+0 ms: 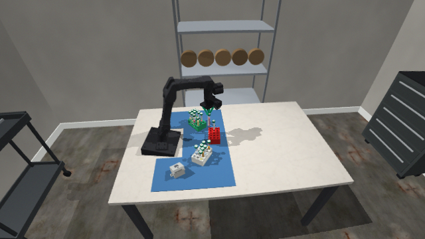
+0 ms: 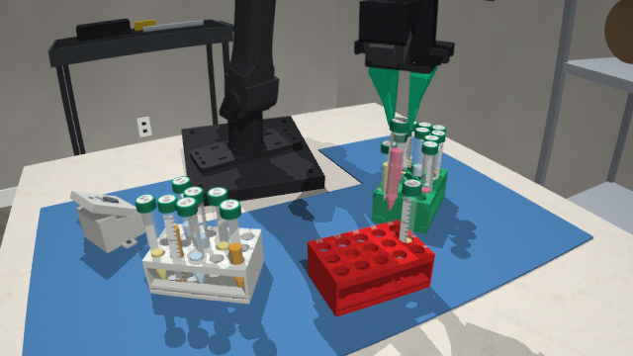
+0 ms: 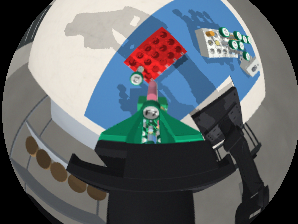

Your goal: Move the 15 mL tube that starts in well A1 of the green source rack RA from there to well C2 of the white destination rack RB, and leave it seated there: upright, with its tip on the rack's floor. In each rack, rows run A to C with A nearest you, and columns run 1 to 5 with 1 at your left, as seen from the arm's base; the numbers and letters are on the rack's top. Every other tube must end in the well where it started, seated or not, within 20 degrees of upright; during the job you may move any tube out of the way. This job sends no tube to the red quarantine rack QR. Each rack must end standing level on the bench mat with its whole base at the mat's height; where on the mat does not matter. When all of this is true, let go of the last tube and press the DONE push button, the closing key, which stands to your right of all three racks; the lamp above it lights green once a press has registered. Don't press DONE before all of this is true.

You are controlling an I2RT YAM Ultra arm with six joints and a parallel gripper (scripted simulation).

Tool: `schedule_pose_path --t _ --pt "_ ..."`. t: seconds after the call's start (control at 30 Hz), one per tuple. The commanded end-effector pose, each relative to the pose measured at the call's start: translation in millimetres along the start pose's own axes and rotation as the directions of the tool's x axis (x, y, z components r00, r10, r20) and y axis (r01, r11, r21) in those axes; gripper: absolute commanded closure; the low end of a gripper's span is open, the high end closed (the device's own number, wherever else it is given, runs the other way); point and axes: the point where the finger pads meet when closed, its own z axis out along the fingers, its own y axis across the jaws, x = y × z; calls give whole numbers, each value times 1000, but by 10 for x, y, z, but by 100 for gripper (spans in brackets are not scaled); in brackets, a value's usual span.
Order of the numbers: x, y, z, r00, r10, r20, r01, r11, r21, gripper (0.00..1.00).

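Observation:
My gripper (image 1: 208, 111) (image 2: 400, 121) (image 3: 151, 112) is shut on the green cap of a pink-filled 15 mL tube (image 1: 209, 119) (image 2: 396, 173) (image 3: 152, 87). The tube hangs upright in the air, its tip free, at the side of the green rack RA (image 1: 197, 126) (image 2: 425, 210) that faces the red rack. Several capped tubes stand in the green rack. The white rack RB (image 1: 203, 158) (image 2: 206, 278) (image 3: 212, 42) stands further along the blue mat (image 1: 199, 179) (image 2: 495, 232) and holds several tubes. Its well C2 is too small to make out.
The red rack QR (image 1: 214, 136) (image 2: 371, 267) (image 3: 156, 50) stands between the two racks with one clear tube (image 2: 407, 213) in the middle well of the end near the held tube. The grey DONE button box (image 1: 176, 170) (image 2: 106, 222) stands beyond the white rack. The arm's black base (image 2: 252, 158) is beside the mat.

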Motion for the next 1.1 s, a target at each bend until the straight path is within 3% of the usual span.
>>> schedule_pose_path --t 0.0,1.07 --pt "-34 37 -75 1000 -3 9 3 1000 -19 100" --pt "-65 85 -77 1000 -3 9 3 1000 -19 100"
